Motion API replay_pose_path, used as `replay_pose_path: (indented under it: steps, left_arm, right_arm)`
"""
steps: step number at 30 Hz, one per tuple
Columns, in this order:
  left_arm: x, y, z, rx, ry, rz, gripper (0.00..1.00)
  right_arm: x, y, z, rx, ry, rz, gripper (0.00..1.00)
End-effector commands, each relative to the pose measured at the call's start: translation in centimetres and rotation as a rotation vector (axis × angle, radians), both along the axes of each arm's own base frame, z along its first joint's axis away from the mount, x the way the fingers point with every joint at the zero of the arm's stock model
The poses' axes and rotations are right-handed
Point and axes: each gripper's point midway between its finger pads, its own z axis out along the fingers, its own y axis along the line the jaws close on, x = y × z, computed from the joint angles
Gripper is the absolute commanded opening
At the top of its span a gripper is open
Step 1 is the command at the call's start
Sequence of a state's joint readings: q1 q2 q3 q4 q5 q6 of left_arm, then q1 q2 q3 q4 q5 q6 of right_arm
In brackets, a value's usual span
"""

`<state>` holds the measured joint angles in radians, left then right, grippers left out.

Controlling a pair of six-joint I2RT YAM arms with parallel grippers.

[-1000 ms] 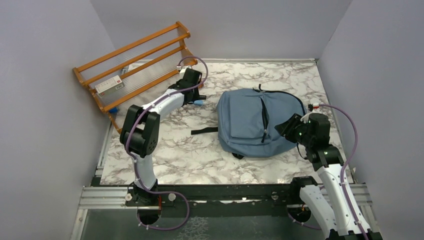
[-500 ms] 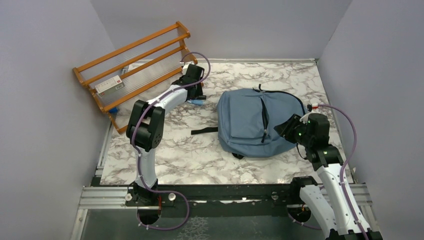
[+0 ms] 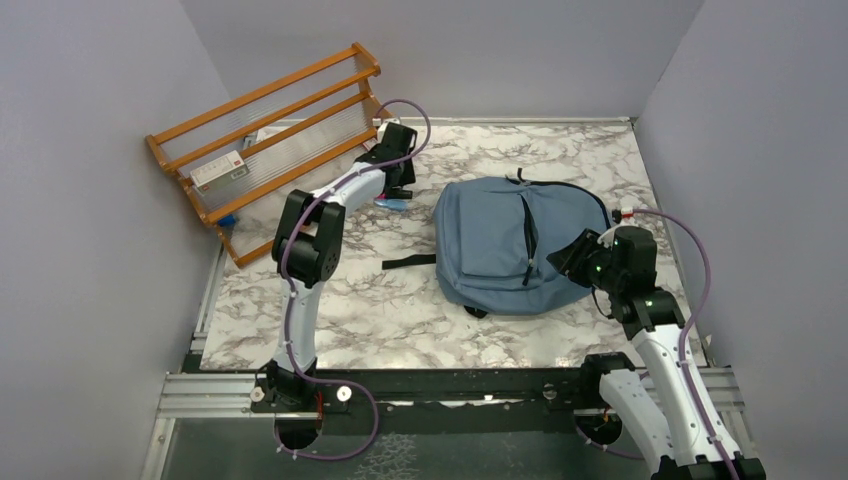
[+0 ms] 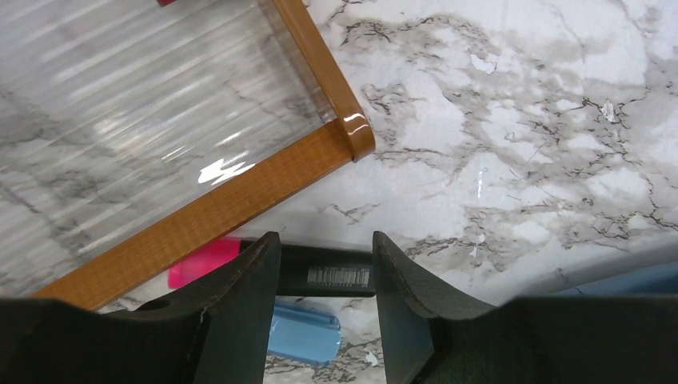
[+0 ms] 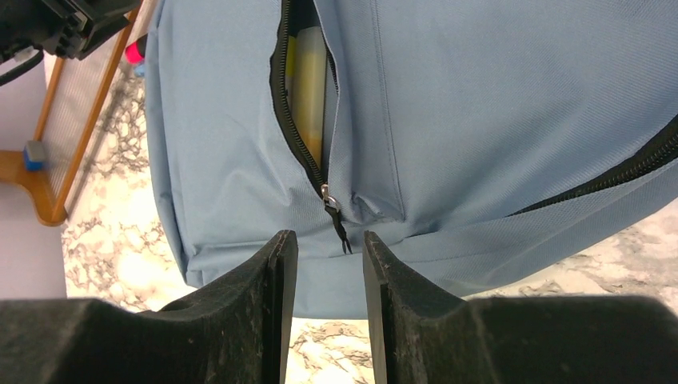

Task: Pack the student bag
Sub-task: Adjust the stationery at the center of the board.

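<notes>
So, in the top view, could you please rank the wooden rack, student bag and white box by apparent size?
1-2. wooden rack and student bag: similar, so not ranked.
3. white box on the rack: clearly smallest.

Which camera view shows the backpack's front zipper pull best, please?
The right wrist view: the zipper pull sits close and sharp at the open slit's end. The top view shows only a thin dark line on the backpack; the left wrist view misses it.

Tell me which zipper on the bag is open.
The middle zipper on the student bag, gaping over something yellow; the edge zipper looks shut.
</notes>
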<state>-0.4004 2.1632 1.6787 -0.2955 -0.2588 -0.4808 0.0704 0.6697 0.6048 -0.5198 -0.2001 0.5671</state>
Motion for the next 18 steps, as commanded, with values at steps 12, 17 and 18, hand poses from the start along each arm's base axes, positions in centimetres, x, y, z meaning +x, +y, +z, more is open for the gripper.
replay_pose_path:
  steps: [12,17,18]
  left_arm:
    - [0.7,-1.2,-2.5,0.016,0.033,-0.125,0.47]
    - [-0.1,-1.5,-3.0,0.008,0.055,-0.159,0.46]
    - [-0.3,-1.5,-3.1,0.008,0.057,-0.164,0.46]
  right_arm:
    - [0.0,0.3,-0.3,-0.002,0.009,0.030,0.41]
    - [-0.1,0.4,-0.3,-0.001,0.008,0.030,0.41]
    - [-0.1,0.4,-0.3,-0.001,0.009,0.032,0.41]
